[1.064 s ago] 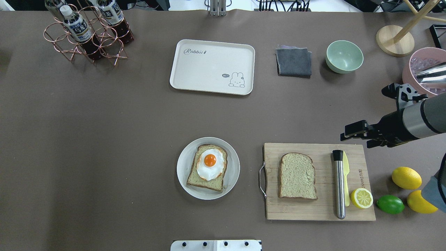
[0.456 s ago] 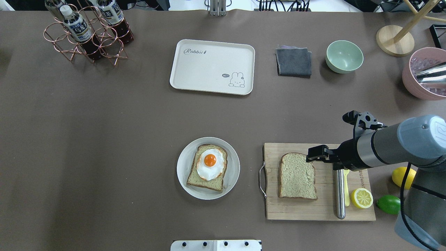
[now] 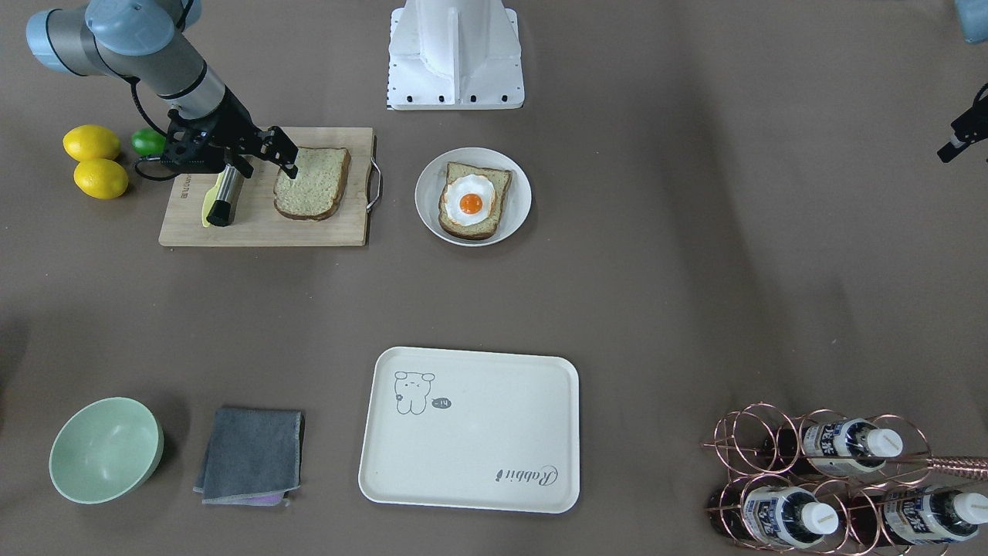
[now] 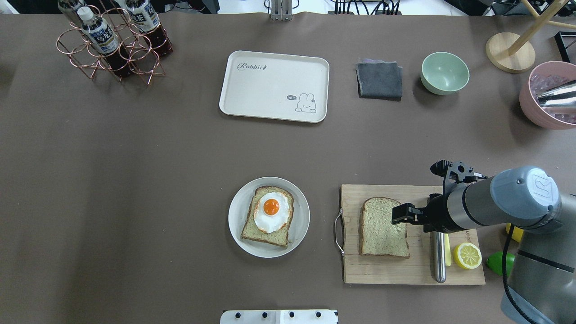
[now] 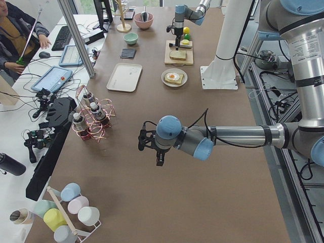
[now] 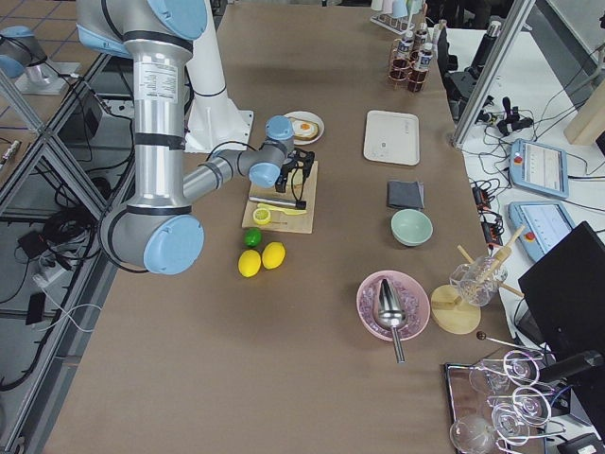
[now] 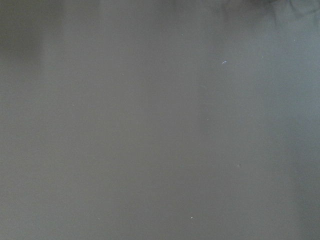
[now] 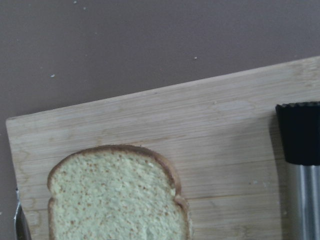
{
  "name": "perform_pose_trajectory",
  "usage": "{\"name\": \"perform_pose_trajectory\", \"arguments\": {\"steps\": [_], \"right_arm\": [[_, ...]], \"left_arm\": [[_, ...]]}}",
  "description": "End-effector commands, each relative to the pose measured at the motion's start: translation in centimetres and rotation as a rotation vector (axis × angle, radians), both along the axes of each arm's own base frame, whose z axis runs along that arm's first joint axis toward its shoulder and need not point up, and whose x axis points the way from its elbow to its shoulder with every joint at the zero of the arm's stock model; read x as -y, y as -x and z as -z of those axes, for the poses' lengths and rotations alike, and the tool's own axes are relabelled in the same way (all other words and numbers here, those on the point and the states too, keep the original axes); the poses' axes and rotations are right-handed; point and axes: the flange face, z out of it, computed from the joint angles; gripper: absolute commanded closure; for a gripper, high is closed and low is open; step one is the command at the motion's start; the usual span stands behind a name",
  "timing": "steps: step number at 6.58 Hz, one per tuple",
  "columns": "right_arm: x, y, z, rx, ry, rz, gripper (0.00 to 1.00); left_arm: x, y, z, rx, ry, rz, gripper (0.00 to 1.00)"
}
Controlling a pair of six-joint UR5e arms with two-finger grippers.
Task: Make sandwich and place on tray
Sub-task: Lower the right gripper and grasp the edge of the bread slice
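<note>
1. Sandwich [image 4: 264, 238] is not stacked. One slice with the fried egg [image 4: 271, 211] sits on the round plate [image 4: 302, 220]. The second slice [image 4: 382, 229] lies flat on the cutting board [image 4: 387, 270], at 3 o'clock from the plate (overhead clock, 12 = away from robot).
2. Tray [image 4: 252, 96] is at 12 o'clock from the plate, well apart.
3. Right gripper [image 4: 402, 214] hangs over the second slice's 3 o'clock edge, jaws spread, gripping nothing. Contact with the bread: cannot tell. Its wrist cam shows no fingers, only the slice's rounded top, the board with its metal handle, the table and the black-capped end of the steel tool [image 8: 301, 170].
4. Hidden from overhead: the right arm covers the tool's far end, the far end of the yellow knife [image 4: 447, 254], most of one lemon [image 4: 515, 232] and part of the lime [image 4: 497, 263]. The lemon half [image 4: 467, 255] is in full view.
5. Left gripper [image 3: 959, 139] is cut off at the frame edge in the front view. Spread or clenched: spread. Its wrist cam shows only blurred table [image 7: 160, 120].
6. Writing: the tray has "Rabbit" script in one corner. The opposite corner has a small animal drawing with a bubble that reads like "hi". Lettering along the board's 3 o'clock edge is mostly under the arm and unreadable. Labels on the bottles [image 4: 101, 33] in the copper rack [image 4: 85, 60] have characters too small to read.
</note>
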Motion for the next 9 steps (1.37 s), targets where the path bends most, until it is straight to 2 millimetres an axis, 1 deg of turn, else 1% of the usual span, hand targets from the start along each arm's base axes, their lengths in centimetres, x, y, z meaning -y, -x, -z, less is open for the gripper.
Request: {"name": "perform_pose_trajectory", "arguments": {"steps": [1, 2, 3, 4, 5, 6, 7, 9], "right_arm": [[-0.3, 1.1, -0.1, -0.001, -0.003, 0.013, 0.17], [0.0, 2.1, 0.1, 0.002, -0.003, 0.017, 0.17], [-0.1, 2.1, 0.0, -0.001, -0.002, 0.019, 0.17], [-0.1, 1.8, -0.4, -0.007, 0.000, 0.016, 0.21], [0.0, 1.9, -0.1, -0.001, -0.003, 0.016, 0.31], [-0.1, 1.8, -0.1, -0.002, -0.005, 0.012, 0.64], [0.1, 1.8, 0.4, 0.006, -0.006, 0.009, 1.00], [0.3, 1.6, 0.8, 0.014, -0.008, 0.005, 1.00]], "left_arm": [[-0.2, 0.1, 0.2, -0.001, -0.002, 0.002, 0.04], [-0.2, 0.1, 0.3, -0.001, -0.006, 0.001, 0.04], [-0.2, 0.1, 0.2, 0.000, -0.003, 0.001, 0.04], [-0.2, 0.1, 0.2, 0.000, -0.003, 0.003, 0.04], [-0.2, 0.1, 0.2, -0.002, 0.000, 0.003, 0.04], [-0.3, 0.1, -0.2, 0.000, 0.007, 0.002, 0.04], [-0.3, 0.1, -0.2, -0.001, 0.008, 0.001, 0.03], [-0.4, 0.1, -0.3, -0.001, 0.009, 0.003, 0.03]]}}
